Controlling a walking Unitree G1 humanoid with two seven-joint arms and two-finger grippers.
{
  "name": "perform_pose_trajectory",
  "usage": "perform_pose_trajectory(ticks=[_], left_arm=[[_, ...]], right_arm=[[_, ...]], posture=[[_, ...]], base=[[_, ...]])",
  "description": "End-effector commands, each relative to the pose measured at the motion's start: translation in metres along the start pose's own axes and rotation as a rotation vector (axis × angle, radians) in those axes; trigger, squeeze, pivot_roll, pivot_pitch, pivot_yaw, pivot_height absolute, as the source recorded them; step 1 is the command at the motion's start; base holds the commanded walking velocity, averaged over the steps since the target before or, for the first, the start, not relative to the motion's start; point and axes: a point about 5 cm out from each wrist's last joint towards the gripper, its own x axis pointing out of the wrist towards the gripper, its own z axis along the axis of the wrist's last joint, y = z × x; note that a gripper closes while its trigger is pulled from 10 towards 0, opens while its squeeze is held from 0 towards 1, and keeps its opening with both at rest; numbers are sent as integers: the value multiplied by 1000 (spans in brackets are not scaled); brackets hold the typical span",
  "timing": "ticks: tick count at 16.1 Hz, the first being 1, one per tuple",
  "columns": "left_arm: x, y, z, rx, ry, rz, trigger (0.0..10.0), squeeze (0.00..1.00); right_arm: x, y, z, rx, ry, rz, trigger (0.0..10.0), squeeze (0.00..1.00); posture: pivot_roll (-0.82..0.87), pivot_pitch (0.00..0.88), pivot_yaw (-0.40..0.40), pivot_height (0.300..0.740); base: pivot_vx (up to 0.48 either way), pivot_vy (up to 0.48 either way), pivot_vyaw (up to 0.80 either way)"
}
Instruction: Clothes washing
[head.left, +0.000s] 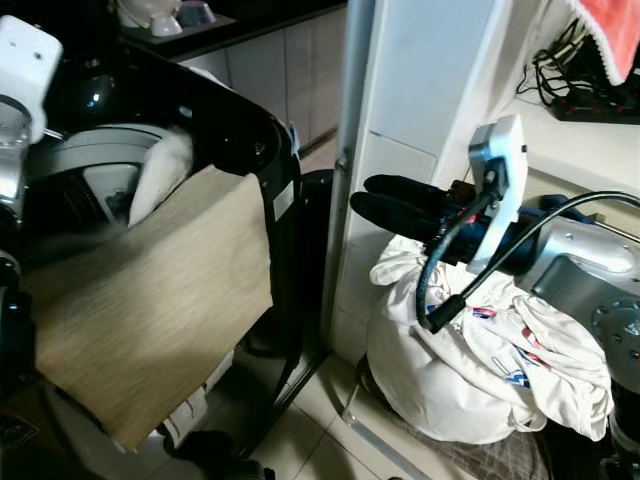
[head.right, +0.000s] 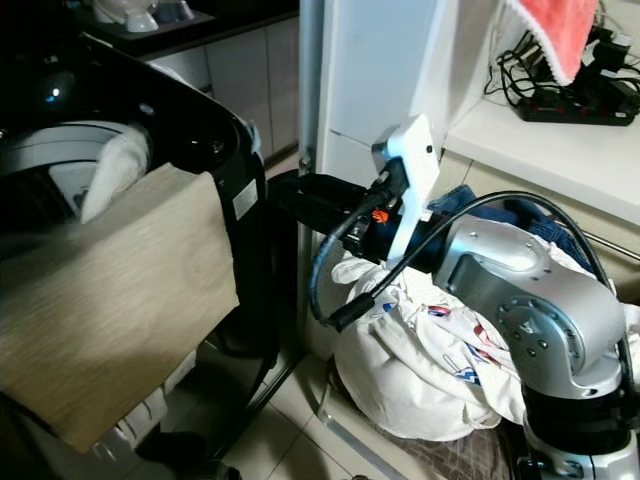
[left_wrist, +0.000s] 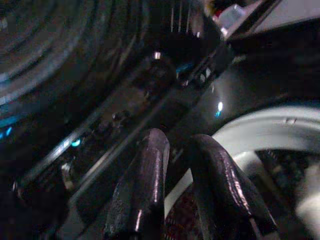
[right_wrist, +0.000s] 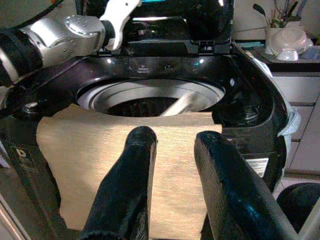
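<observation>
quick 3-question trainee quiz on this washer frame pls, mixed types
1. True or false: the beige ribbed cloth hangs over the front rim of the black top-loading washing machine.
2. Multiple choice: the white bundle of laundry lies A) inside the drum, B) on the floor right of the washer, C) on the white counter.
3. Fill in: the right gripper has its fingers ____ and holds nothing.

Key: 1 true; 2 B; 3 open

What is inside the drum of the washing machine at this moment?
A white cloth hangs over the rim of the drum, and a beige cloth drapes over the front edge of the washing machine. The drum's bottom is hidden.
</observation>
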Motion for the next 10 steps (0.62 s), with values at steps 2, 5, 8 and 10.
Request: perform_pose_trajectory(ticks=[2,5,8,10], left_arm=[[0,9,5,4,-19,32,10000,1000],[-8,-51,48,-265,-302,-386,10000,886],[-38,-108,68,-417,-496,-673,10000,0],[-66,-146,79,-524,-570,-828,10000,0]], right_arm=[[2,-3,1,-11,16,-27,10000,0],[3,-24,-8,-65,82,-227,10000,0],[-6,-63,-27,-91,171,-583,10000,451],[-22,-86,-48,-79,287,-766,10000,1000]], posture=[[-77,0,15,740],[-74,0,17,740],[-85,0,25,740],[-87,0,23,740]], base=[[0,0,0],[0,0,0],[0,0,0],[0,0,0]])
